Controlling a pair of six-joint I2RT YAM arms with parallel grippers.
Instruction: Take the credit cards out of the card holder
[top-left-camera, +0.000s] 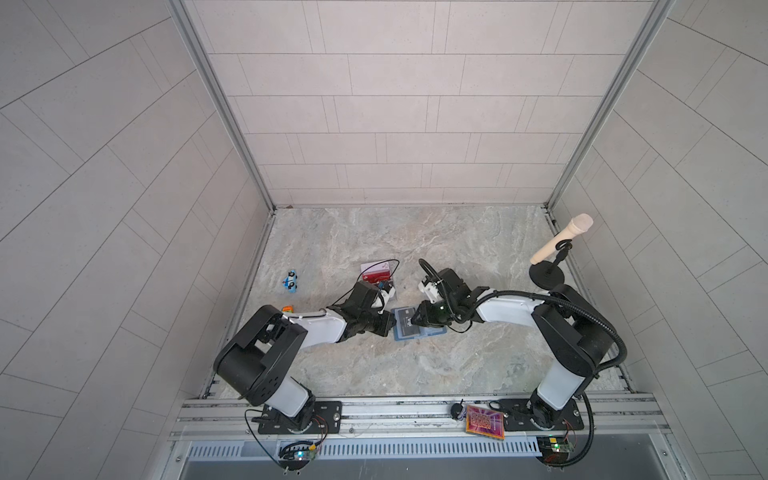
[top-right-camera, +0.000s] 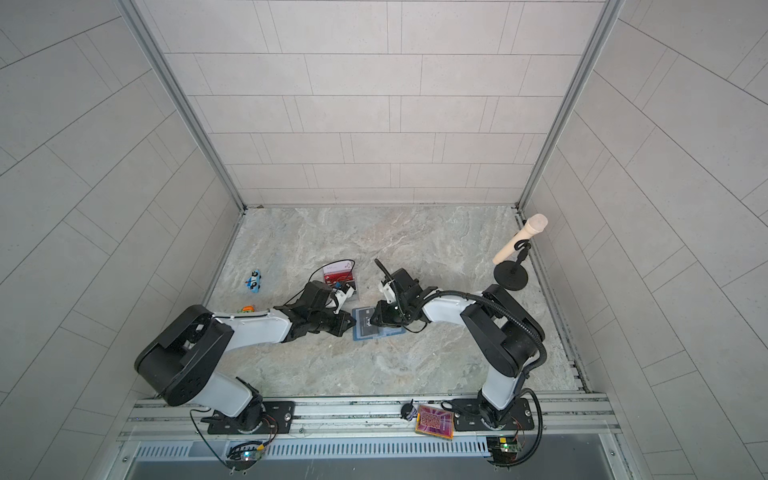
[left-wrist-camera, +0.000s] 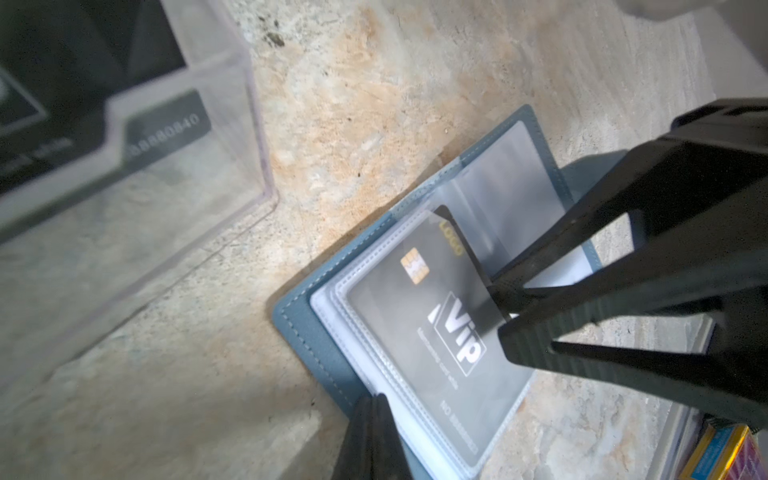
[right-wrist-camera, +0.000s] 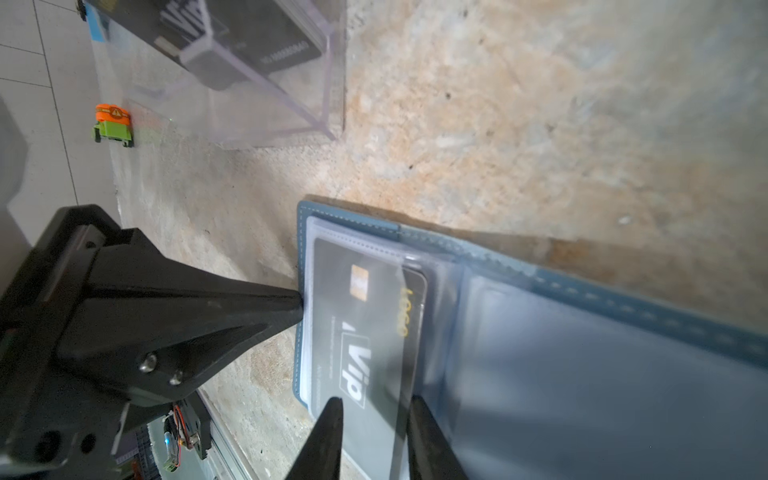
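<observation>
Lying open on the worktop (top-left-camera: 457, 365), the holder (top-left-camera: 434, 333) sits mid-scene between the two arms, blue cover down and clear sleeves up. A dark card (left-wrist-camera: 415, 316) marked "Vip" lies in the top sleeve on the holder's left half. Its inner end sticks out of the sleeve towards the spine.

The left gripper (right-wrist-camera: 293, 307) is fully closed and holds nothing. Its joined tip is down at the outer edge of that left half, touching the sleeves' rim. The right gripper (left-wrist-camera: 498, 309) is low over the holder's right half, pointing at the card. Its jaws stand partly apart. In the right wrist view one fingertip (right-wrist-camera: 334, 405) lies over the card's face and the other is at its bared end, with the face showing in the gap. Whether the tips press on the card cannot be told.

A clear stand (left-wrist-camera: 216, 174) is just beyond the holder, apart from it, behind the left gripper. A red card (top-left-camera: 376, 273) and a pale card (top-left-camera: 371, 266) stand in its back tiers. The wrist views show a second dark card (right-wrist-camera: 249, 41) in its front tier.

A blue toy car (top-left-camera: 291, 282) and an orange-green toy (right-wrist-camera: 112, 122) lie near the left wall. A mic (top-left-camera: 561, 239) on a round base stands at the right edge. A patterned tile (top-left-camera: 485, 422) rests on the front rail.
</observation>
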